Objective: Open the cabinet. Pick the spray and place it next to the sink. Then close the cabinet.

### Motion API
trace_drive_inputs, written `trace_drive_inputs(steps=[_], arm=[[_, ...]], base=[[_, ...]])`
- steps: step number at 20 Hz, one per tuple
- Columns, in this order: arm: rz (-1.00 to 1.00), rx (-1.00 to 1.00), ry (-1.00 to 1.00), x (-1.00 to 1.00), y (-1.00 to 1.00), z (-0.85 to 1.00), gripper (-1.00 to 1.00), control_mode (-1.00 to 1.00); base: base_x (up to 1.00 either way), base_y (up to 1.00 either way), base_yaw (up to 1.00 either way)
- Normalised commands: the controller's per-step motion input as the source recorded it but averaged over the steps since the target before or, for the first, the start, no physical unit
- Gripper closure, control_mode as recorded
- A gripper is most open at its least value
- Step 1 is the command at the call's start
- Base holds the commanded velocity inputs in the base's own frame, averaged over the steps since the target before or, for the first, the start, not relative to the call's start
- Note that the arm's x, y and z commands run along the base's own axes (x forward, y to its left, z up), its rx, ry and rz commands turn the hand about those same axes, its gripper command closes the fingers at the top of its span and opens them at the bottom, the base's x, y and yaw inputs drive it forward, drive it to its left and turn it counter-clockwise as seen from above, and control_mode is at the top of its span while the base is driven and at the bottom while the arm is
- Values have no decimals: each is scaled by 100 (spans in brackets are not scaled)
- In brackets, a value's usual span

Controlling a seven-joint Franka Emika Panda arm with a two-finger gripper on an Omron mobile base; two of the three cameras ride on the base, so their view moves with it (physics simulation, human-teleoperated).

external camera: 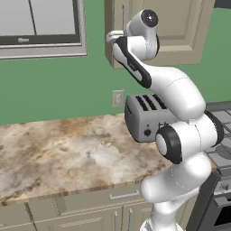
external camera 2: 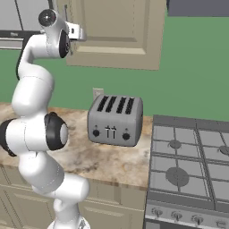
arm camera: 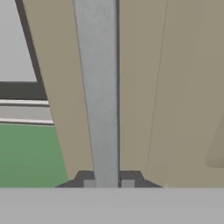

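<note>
Left base view: white arm reaching up to the beige recessed-panel wall cabinet (external camera: pixel 180 27), above the brown marbled surface (external camera: pixel 54 153).
Right base view: silver four-slot toaster (external camera 2: pixel 115 120) sitting below (door shut).
Hand view: tool (arm camera: pixel 108 180) pinching the long silver bar handle (arm camera: pixel 99 87).

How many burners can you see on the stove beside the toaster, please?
3 show on the stove: back left, front left, and back right cut by the frame edge. More may lie beyond it.
</note>
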Motion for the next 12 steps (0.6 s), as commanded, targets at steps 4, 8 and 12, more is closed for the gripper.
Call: trace_drive_inputs(steps=[4,8,12], arm=[[-2,0,0,1,-17,-3,100,-100],[0,0,0,5,-33,0,100,-100],[0,0,0,0,-48,0,100,-100]], base=[[0,0,0],[0,0,0],[0,0,0]])
